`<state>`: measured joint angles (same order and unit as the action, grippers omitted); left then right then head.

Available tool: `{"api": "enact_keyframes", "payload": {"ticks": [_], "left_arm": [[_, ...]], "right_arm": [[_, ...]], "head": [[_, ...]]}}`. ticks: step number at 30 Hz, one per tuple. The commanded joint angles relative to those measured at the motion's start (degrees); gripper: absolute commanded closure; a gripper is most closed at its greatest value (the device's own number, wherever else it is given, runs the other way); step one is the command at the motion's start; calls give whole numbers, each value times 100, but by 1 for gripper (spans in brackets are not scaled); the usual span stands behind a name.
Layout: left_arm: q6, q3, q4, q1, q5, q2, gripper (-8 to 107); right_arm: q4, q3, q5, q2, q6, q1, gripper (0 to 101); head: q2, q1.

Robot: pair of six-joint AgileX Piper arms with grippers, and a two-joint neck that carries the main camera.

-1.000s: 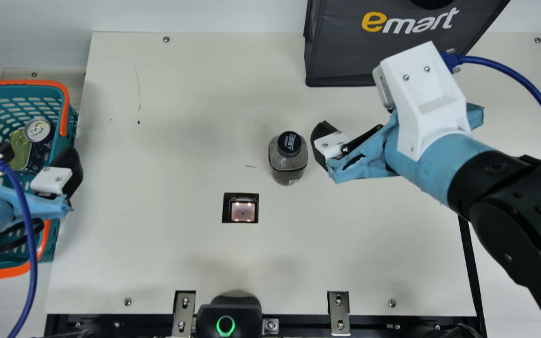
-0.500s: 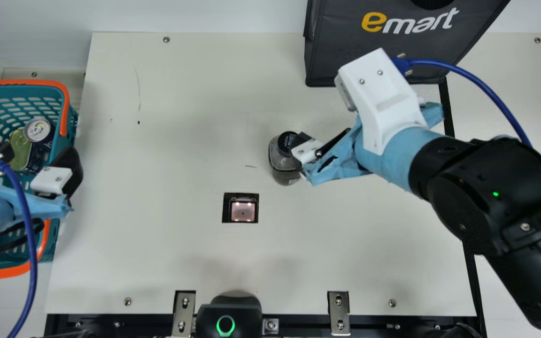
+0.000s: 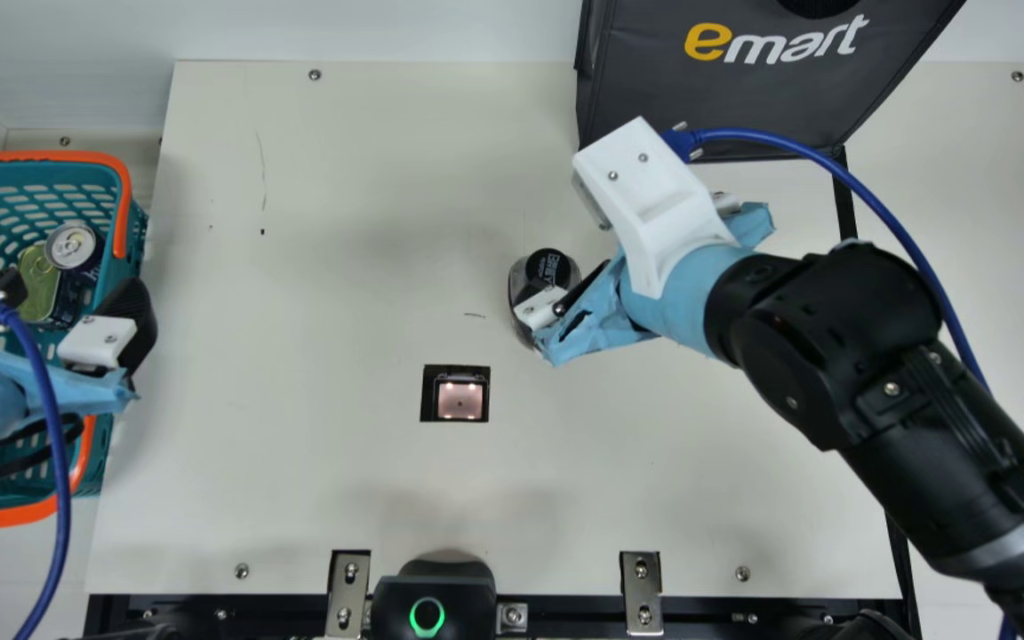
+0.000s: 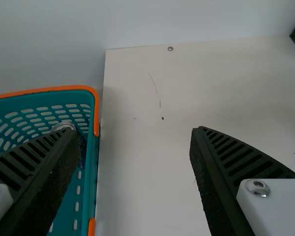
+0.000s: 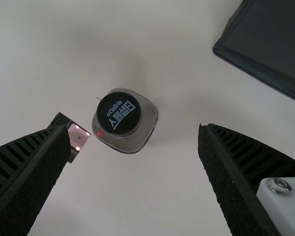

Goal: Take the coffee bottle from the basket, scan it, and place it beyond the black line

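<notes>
The right pincer [image 3: 539, 305] has its two fingers spread wide. It is over the bottle [image 3: 549, 263], but it grips nothing. In the right wrist view, the bottle is seen between the fingers. The bottle stands up on the tabletop [image 3: 316, 471], near the scanner [image 3: 460, 401]. The left pincer [image 3: 69, 292] is spread wide too, with nothing in it, at the basket's [image 3: 123, 191] side.
</notes>
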<state>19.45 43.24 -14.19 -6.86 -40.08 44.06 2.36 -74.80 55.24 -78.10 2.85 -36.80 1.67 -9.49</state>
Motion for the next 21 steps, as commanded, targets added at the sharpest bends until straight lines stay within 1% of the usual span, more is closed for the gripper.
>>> {"api": "enact_keyframes", "payload": {"ticks": [1, 5, 6, 11, 21], "left_arm": [[0, 0, 0, 0, 0, 0, 9], [0, 0, 0, 0, 0, 0, 9], [0, 0, 0, 0, 0, 0, 9], [0, 0, 0, 0, 0, 0, 9], [0, 0, 0, 0, 0, 0, 9]], "right_arm": [[4, -6, 19, -49, 8, -32, 10], [24, -20, 36, -185, 6, -109, 10], [33, -104, 34, -306, 5, -127, 10], [70, -240, 62, -556, -20, -185, 10], [141, -415, 97, -899, -39, -253, 10]], "head": [[-9, 157], [-9, 157], [-9, 157], [-9, 157], [-9, 157]]}}
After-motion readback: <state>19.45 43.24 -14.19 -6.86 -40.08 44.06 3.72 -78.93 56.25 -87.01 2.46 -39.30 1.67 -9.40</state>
